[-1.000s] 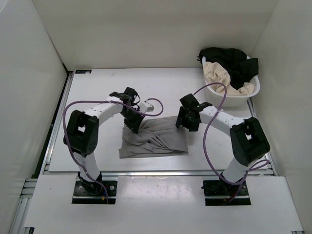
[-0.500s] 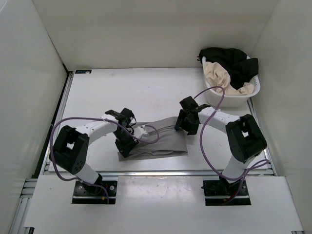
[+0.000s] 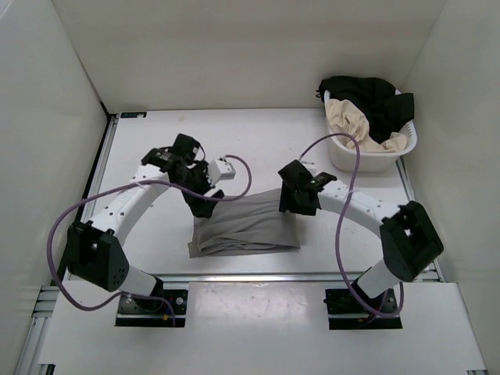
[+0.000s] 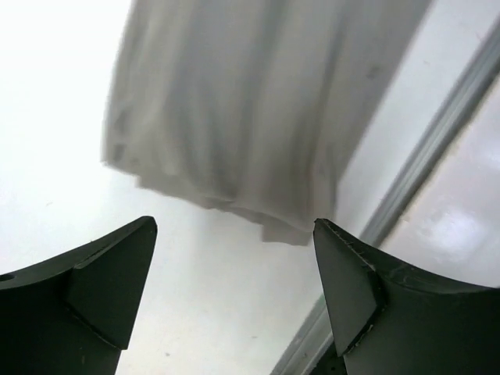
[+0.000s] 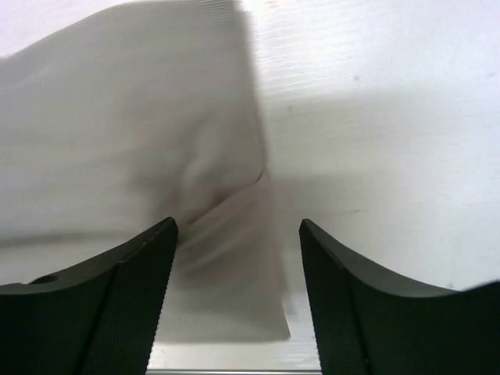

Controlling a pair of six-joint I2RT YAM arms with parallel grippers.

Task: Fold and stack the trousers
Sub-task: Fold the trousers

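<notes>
The grey trousers (image 3: 248,228) lie folded into a flat rectangle on the white table near its front edge. My left gripper (image 3: 205,206) hangs open just above their far left corner, with nothing between its fingers. In the left wrist view the trousers (image 4: 250,117) lie ahead of the open left gripper (image 4: 234,225), and bare table shows between the jaws. My right gripper (image 3: 296,204) hovers open over the right end of the cloth. The right wrist view has the open right gripper (image 5: 237,223) above the right edge of the trousers (image 5: 133,133), gripping nothing.
A white laundry basket (image 3: 361,162) with black and cream clothes stands at the back right. A metal rail (image 3: 250,276) runs along the table's front edge, close to the trousers. White walls enclose the table on three sides.
My left gripper has opened, let go of the trousers and drawn back up to the far left. The cloth has settled into a flat fold. The right gripper has shifted slightly.
</notes>
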